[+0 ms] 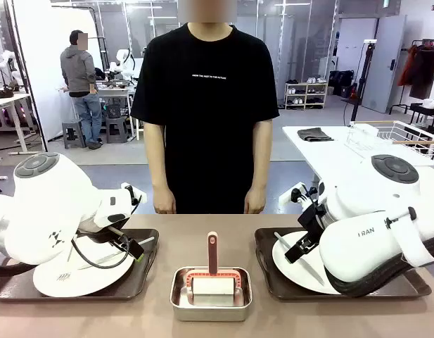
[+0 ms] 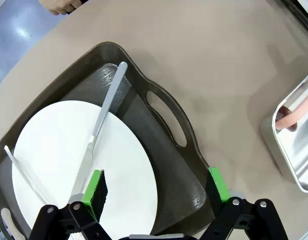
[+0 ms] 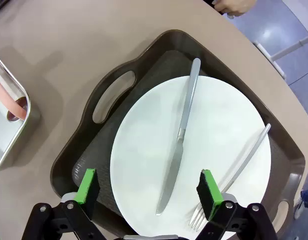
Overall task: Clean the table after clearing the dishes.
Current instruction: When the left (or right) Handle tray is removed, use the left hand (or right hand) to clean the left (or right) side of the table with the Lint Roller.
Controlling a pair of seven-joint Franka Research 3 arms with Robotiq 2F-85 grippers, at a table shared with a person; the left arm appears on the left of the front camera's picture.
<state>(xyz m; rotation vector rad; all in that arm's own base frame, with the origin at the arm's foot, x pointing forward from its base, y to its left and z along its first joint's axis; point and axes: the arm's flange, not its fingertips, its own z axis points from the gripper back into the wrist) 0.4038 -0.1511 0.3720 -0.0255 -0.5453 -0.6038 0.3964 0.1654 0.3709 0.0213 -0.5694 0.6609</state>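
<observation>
We see both grippers spread wide and holding nothing. The left gripper hangs over the left tray, one pad above the left plate and the other out by the tray's rim. The right gripper hovers over the right tray, and its pads straddle the near side of the right plate.

On the table the two trays sit at 9 and 3 o'clock of a steel pan, which holds a pink-handled cleaning tool. A person stands at 12 o'clock with both hands at the far edge.

Each plate carries loose cutlery: a left knife and left fork, and a right knife and right fork.

We judge the plates to be stiff, smooth and breakable, and the cutlery likely to slide at the slightest tilt. So we would lift the trays, not the plates. The trays look rigid and not heavy, and the place to take hold is a handled end of the rim, pinched across its thickness. A grip at one end leaves the load hanging out beyond the fingers, so we would keep each tray level and move it slowly. The wiping comes after the dishes are off the table.
</observation>
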